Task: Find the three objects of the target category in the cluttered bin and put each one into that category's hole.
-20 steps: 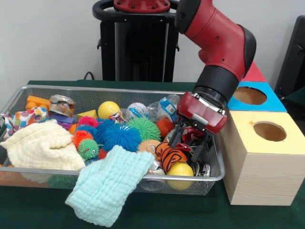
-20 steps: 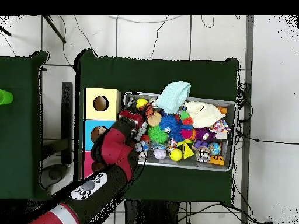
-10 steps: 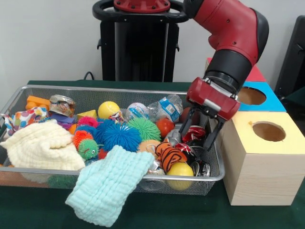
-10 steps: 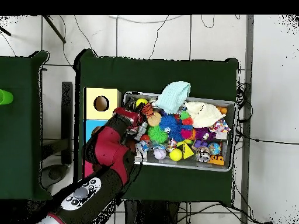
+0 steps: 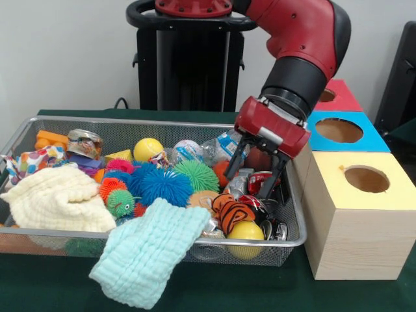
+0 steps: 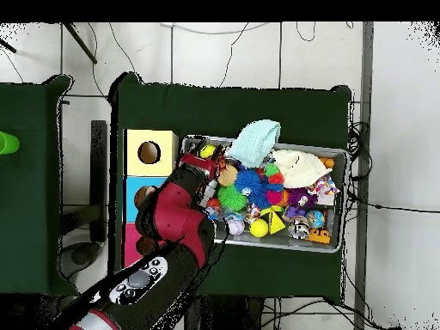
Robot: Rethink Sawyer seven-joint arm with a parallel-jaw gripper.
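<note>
robot hand (image 5: 256, 180) with fingers spread wide hovers over a red can (image 5: 261, 182) in the wire bin (image 5: 130, 127); next, a firm grasp.

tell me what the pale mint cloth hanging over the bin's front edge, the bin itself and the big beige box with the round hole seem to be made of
Pale mint cloth: soft crinkled woven fabric, probably cotton muslin; it drapes limply.
Bin: fine silver wire mesh, see-through walls, likely metal.
Beige box: light wood, faint grain, matt unpainted finish.
</note>
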